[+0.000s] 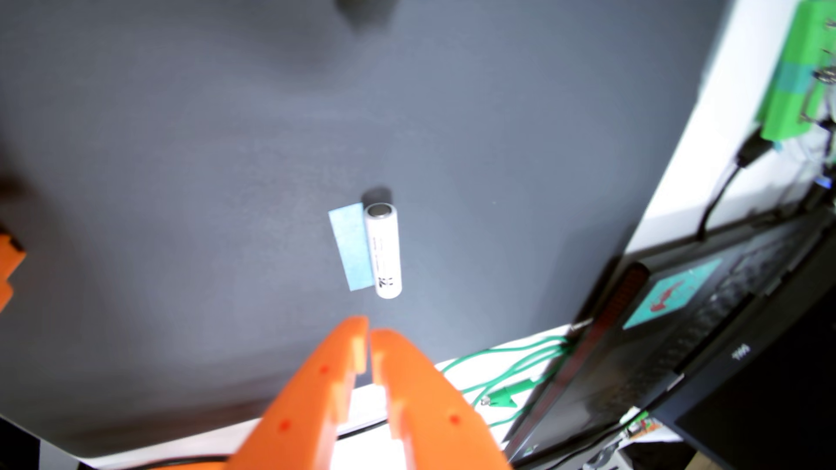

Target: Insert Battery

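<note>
One white cylindrical battery lies on its side at the centre of the frame, on the dark grey mat covering the bench, right beside a strip of pale blue tape that looks like a placement marker. The orange gripper comes in from the bottom edge, its jaws nearly closed with only a thin slit between the tips, gripping nothing, and stopping short of the battery's near end. The battery's long axis runs roughly in line with the jaws, so they will likely need to open and come down across it. There's plenty of bare mat all around it. At the right, the mat ends near a laptop, green clip leads and a green printed part: keep away. An orange piece peeks in at the left edge; no holder is clearly visible.
</note>
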You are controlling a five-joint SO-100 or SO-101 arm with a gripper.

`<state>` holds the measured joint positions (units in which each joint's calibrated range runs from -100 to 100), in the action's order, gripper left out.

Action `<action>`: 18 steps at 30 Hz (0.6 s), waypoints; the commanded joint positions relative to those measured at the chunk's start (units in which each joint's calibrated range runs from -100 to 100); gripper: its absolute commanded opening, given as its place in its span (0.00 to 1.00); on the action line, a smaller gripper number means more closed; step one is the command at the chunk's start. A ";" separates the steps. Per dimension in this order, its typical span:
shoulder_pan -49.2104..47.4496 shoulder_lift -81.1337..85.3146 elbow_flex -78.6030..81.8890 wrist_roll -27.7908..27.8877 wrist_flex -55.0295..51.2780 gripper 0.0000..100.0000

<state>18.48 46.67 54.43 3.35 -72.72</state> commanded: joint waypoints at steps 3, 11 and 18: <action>0.53 -13.70 -14.49 2.58 -8.40 0.02; 3.13 -22.79 -19.18 6.95 -10.18 0.02; 16.59 -25.12 -18.46 13.75 -4.16 0.02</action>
<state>29.13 21.96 37.52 14.53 -79.83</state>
